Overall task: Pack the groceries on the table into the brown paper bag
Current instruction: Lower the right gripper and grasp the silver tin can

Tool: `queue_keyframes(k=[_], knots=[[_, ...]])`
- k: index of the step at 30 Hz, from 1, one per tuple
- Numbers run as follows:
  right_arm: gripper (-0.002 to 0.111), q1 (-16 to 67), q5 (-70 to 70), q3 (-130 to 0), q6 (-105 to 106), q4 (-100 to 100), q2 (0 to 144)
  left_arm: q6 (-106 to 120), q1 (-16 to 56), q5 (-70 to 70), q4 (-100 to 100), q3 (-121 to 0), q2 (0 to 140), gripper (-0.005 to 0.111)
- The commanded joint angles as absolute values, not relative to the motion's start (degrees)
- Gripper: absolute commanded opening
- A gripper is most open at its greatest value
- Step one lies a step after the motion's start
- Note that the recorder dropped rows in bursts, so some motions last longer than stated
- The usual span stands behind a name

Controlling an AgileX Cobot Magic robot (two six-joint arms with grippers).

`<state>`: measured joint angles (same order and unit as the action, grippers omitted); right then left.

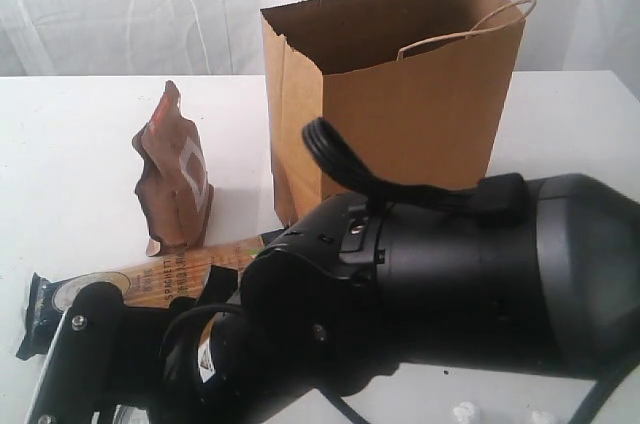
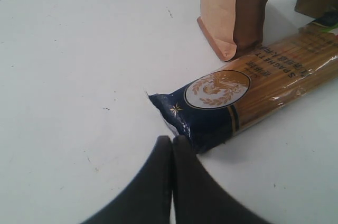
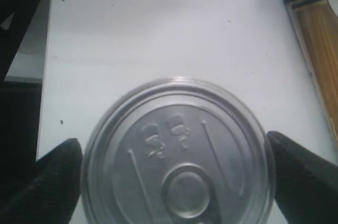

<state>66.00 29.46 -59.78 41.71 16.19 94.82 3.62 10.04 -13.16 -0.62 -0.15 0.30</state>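
The brown paper bag [image 1: 400,94] stands open at the back of the white table [image 1: 60,164]. A brown pouch [image 1: 175,179] stands upright to its left, and the spaghetti packet [image 1: 170,274] lies flat in front of the pouch. My left gripper [image 2: 171,139] is shut and empty, its tips well above the table, clear of the packet. My right gripper [image 3: 171,145] straddles the silver pull-tab can [image 3: 177,155], one finger pressed against each side of its rim. The right arm [image 1: 450,274] hides the can in the exterior view.
The pouch [image 2: 235,7] stands close behind the spaghetti packet. The packet's end [image 3: 317,49] also lies near the can. Small white crumbs [image 1: 465,411] lie at the table's front edge. A white curtain hangs behind the bag.
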Motion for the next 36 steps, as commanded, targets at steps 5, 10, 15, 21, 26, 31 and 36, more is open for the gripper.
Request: queue_keyframes(k=[5, 10, 15, 21, 26, 31, 36], knots=[[0.061, 66.2, 28.5, -60.0, 40.97, 18.3, 94.91, 3.52, 9.79, -13.32, -0.75, 0.0, 0.0, 0.0], [0.022, 66.2, 30.11, -60.0, 36.31, 18.39, 94.91, 3.52, 9.79, -13.32, -0.75, 0.0, 0.0, 0.0], [0.002, 66.2, 31.14, -60.0, 35.34, 18.53, 94.66, 3.52, 9.79, -13.32, -0.75, 0.0, 0.0, 0.0], [0.0, 66.2, 30.08, -60.0, 32.66, 18.53, 91.54, 3.52, 9.79, -13.32, -0.75, 0.0, 0.0, 0.0], [0.0, 66.2, 27.86, -60.0, 32.66, 18.22, 86.66, 3.52, 9.79, -13.32, -0.75, 0.0, 0.0, 0.0], [0.0, 66.2, 26.45, -60.0, 32.44, 17.46, 81.58, 3.52, 9.79, -13.32, -0.75, 0.0, 0.0, 0.0], [0.0, 66.2, 27.47, -60.0, 24.78, 7.93, 78.86, 3.52, 9.79, -13.32, -0.75, 0.0, 0.0, 0.0]])
